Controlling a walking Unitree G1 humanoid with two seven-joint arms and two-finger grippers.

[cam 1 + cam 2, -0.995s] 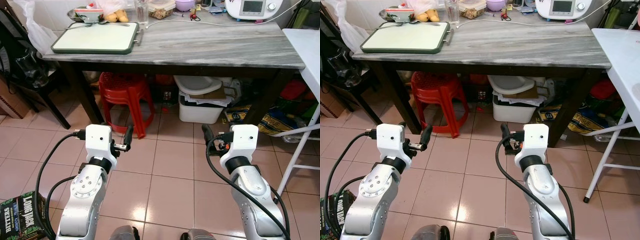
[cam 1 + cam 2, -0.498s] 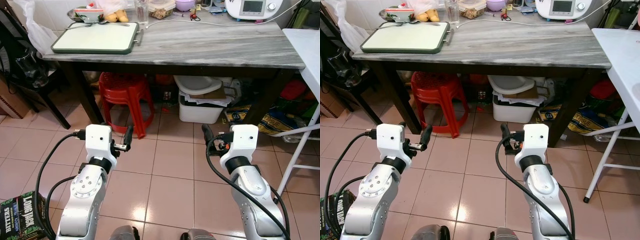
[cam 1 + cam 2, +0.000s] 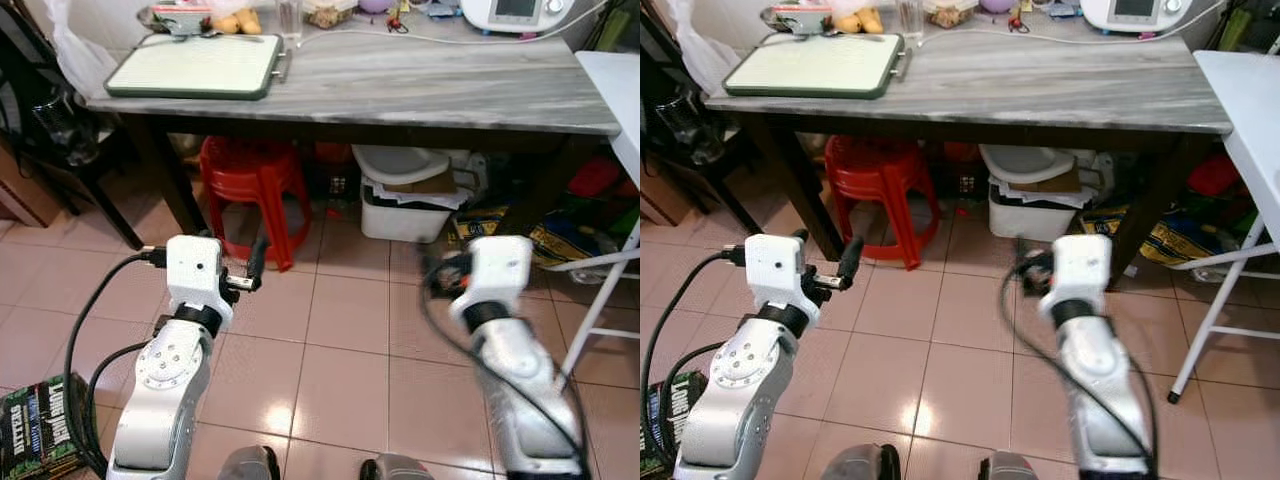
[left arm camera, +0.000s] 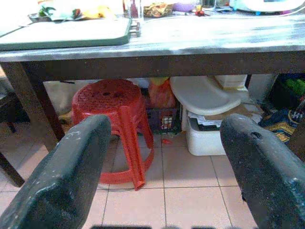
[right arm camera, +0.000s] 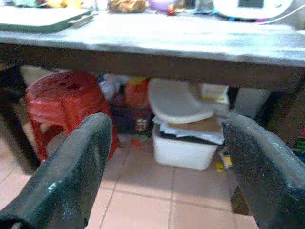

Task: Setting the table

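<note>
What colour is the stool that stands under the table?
The stool is red; the left wrist view shows it best.

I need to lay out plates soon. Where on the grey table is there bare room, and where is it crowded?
The table is bare across its middle and right, from the tray to the right edge, in front of the white cable. The back edge is crowded: a glass, food, small items and a white appliance.
</note>
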